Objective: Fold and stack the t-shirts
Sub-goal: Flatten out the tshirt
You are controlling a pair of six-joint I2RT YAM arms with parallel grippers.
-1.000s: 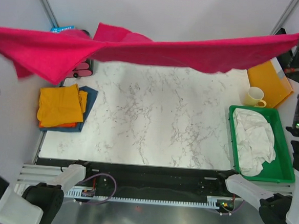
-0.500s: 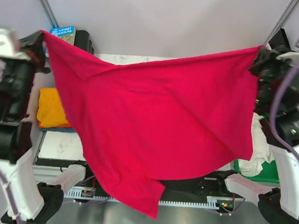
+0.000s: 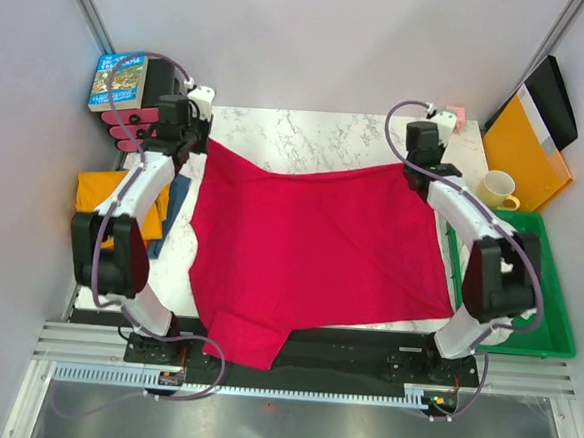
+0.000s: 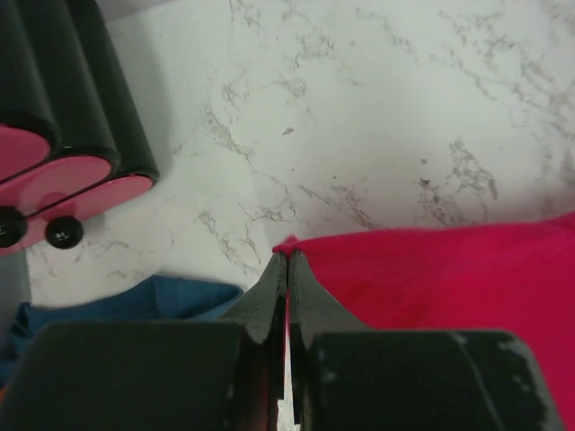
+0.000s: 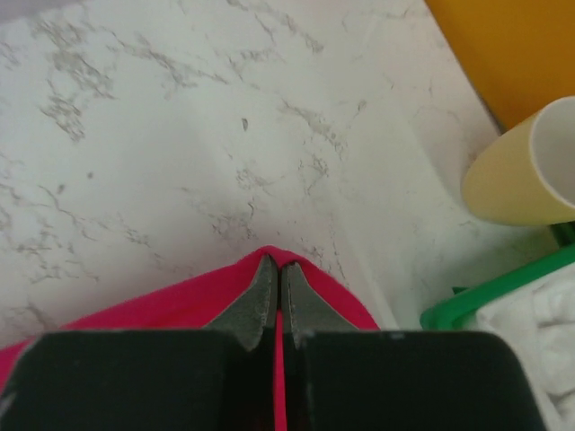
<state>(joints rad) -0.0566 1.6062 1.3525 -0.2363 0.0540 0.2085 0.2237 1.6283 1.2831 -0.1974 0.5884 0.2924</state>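
Observation:
The crimson red t-shirt lies spread across the marble table, its lower left part draped over the near edge. My left gripper is shut on its far left corner, and my right gripper is shut on its far right corner; in both wrist views the fingers pinch red cloth. The left gripper and right gripper are moving well above the table. The orange t-shirt lies folded at the left on the dark blue t-shirt, partly hidden by my left arm. The blue one also shows beside the left fingers.
A book and a pink-and-black object stand at the far left corner. At the right are an orange-yellow folder, a yellow mug and a green bin holding white cloth.
Both arms have come down from high above the table to its far side, still gripping the red shirt's corners. The shirt went from hanging in the air to lying spread on the table.

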